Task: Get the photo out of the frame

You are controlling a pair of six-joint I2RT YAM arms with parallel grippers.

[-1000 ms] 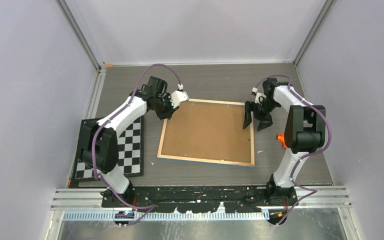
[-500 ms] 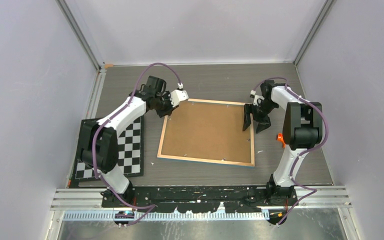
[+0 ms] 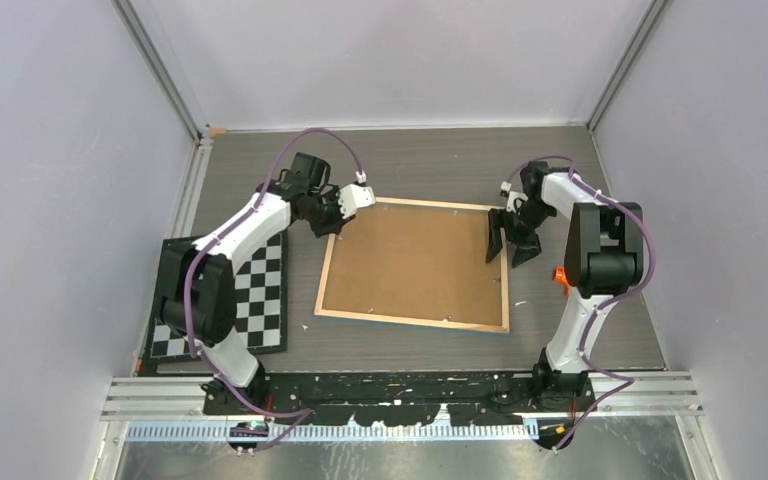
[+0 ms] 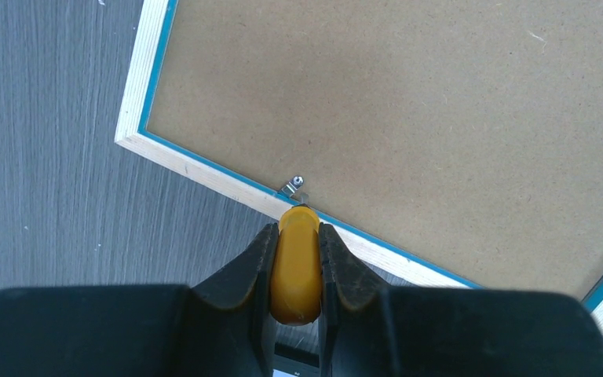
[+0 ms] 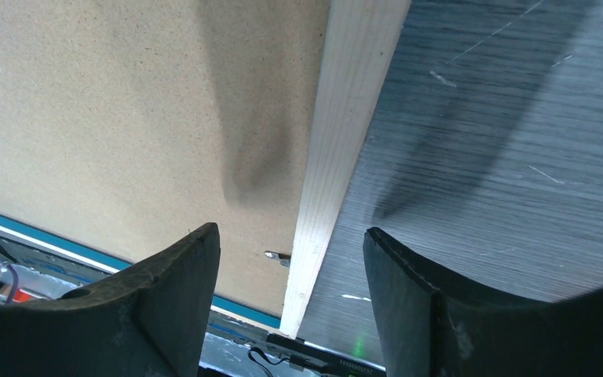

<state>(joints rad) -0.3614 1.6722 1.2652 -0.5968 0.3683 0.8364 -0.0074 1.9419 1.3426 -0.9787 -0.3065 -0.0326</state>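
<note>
The large rectangular frame (image 3: 410,265), with its light wood rim and blue inner edge, lies face down in the middle of the dark counter (image 3: 410,160), brown fibreboard back up. The left claw (image 4: 297,232) pinches a rounded yellow plastic stick (image 4: 296,267) whose tip meets a small metal tab (image 4: 294,187) on the frame's left rim, near its far corner. The right claw (image 3: 510,248) is spread astride the right rim. A black-and-white checkerboard (image 3: 260,300) lies by the counter's left edge.
</note>
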